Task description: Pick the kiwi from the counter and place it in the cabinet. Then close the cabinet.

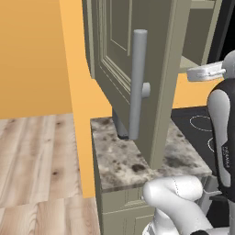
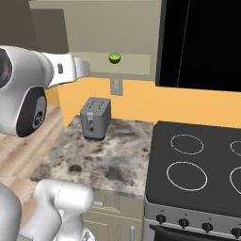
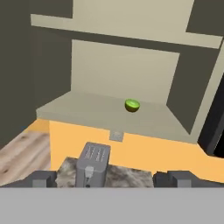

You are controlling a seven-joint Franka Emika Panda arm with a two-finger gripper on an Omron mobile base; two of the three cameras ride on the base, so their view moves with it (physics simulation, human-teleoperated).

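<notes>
Room, left base view: orange wall and light wood floor at the left; the counter (image 1: 137, 160) of speckled granite sits on olive-grey base cabinets.
Door, left base view: the cabinet (image 1: 137, 69) door stands open and swings out over the counter, with its long grey bar handle (image 1: 137, 85) upright; it hides much of what is behind.
Stove, left base view: black stovetop (image 1: 197, 128) at the right, partly covered by the white arm.
Shelf, right base view: the kiwi (image 2: 114, 58) lies on the lower shelf of the cabinet, above a wall socket (image 2: 116, 86).
Counter, right base view: a grey toaster (image 2: 95, 118) stands at the far side, near the wall, well below the kiwi.
Hand view: the kiwi is alone on the shelf, far from the gripper (image 3: 111, 179).
Pincer: released, fingers wide apart, grasping nothing; the toaster is between and beyond them.
</notes>
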